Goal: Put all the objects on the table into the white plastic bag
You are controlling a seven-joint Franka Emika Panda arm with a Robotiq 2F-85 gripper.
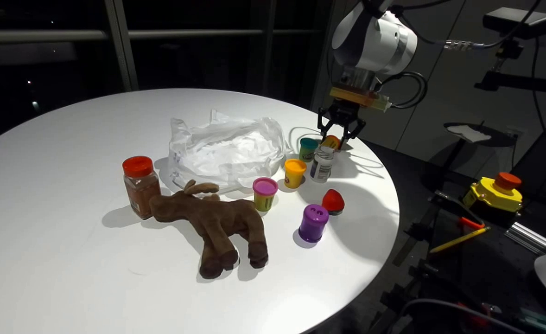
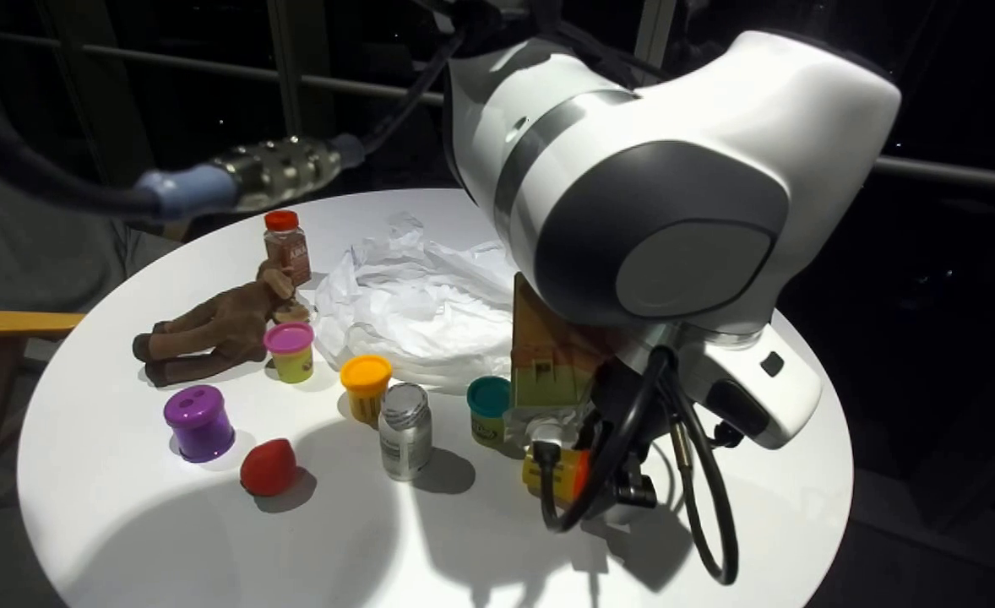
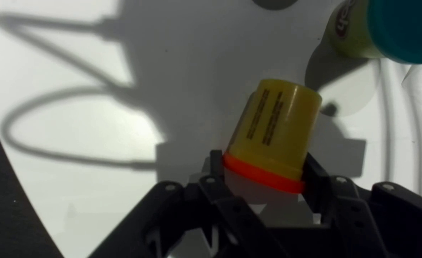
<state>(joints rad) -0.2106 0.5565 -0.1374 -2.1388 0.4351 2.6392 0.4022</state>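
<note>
In an exterior view: see white plastic bag (image 1: 229,160) spread wide and low on table (image 1: 69,241), mouth up; probably set like that to take drops from above. Note brown moose toy (image 1: 217,220) lying on near side of bag, red-lidded jar (image 1: 142,189) upright left of bag, and pink-lidded tub (image 1: 264,195), orange-lidded tub (image 1: 294,174) and teal-lidded tub (image 1: 307,150) upright along bag's right flank. Farther out right of bag, make out pale bottle (image 1: 322,166), purple tub (image 1: 313,224) and red rounded piece (image 1: 333,201). Count all of these as outside bag, so plenty to do by the look of it.

In an exterior view: find yellow tub (image 2: 546,475) on its side, well off bag's near right side. Can't see right end of bag for arm (image 2: 658,215).

In wrist view: see gripper (image 3: 264,168) clamped on yellow tub, with fingers (image 3: 216,163) either side of orange-red lid, in apparent contact. Likely taken there for a stiff rim to bite on. Can't tell whether lifted off table. Expect some swivel, being held by one end only. Next, would go straight up, then across to bag, watching for a clipped teal-lidded tub or snagged plastic.
</note>
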